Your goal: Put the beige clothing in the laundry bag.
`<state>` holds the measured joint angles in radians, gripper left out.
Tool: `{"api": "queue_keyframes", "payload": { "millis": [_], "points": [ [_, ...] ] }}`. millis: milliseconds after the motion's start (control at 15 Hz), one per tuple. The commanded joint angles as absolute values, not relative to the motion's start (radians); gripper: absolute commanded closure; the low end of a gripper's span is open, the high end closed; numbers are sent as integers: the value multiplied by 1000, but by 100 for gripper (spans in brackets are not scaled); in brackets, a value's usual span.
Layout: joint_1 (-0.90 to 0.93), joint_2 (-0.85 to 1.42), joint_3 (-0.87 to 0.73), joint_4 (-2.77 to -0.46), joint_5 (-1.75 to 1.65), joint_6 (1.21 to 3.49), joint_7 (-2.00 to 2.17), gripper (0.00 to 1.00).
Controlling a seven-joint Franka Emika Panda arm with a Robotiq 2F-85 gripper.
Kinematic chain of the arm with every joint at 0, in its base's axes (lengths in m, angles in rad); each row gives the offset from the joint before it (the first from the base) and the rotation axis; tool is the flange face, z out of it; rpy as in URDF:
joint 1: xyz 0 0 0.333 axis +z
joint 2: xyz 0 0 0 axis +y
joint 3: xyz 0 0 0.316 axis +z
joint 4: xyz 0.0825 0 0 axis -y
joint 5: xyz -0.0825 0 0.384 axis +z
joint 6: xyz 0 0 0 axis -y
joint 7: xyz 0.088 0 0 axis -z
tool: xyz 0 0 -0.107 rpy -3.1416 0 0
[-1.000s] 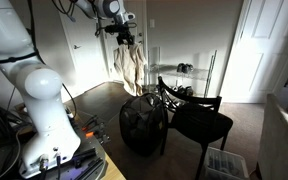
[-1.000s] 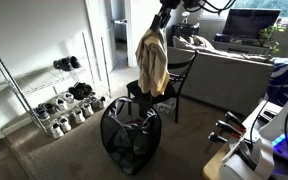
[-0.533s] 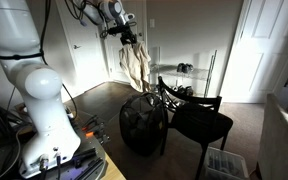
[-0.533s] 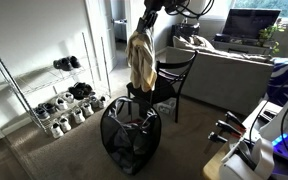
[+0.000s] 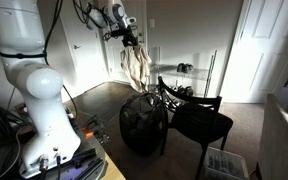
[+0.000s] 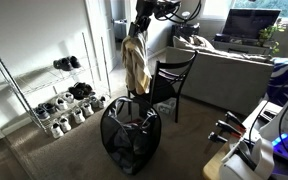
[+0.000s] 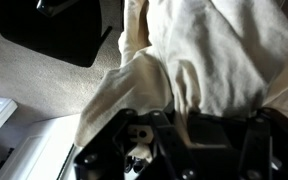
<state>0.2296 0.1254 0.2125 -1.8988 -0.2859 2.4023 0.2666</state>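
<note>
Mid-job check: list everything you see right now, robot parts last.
beige clothing: one, beige, hanging from the pincer beside the chair, higher than the bag
laundry bag: one, black mesh, on the floor in front of the chair
chair: one, black, behind the bag
shoe rack: one, wire, by the wall, holding shoes
sofa: one, light, behind the chair
pincer: one, black, raised, shut on the clothing

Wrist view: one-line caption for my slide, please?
The beige clothing hangs from the shut jaws above the carpet.
</note>
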Motion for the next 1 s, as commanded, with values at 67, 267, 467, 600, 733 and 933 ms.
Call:
{"api": "queue_keyframes", "payload": {
  "millis": [67,267,467,600,733,933],
  "points": [
    [264,160,192,-1844,-323,2384,355,75],
    [273,168,181,-1844,-322,2391,372,62],
    [273,168,171,-1855,-314,2392,366,44],
    [269,167,165,-1864,-302,2394,359,31],
    [266,165,160,-1875,-291,2397,352,18],
    [260,165,154,-1890,-274,2400,341,2]
  ]
}}
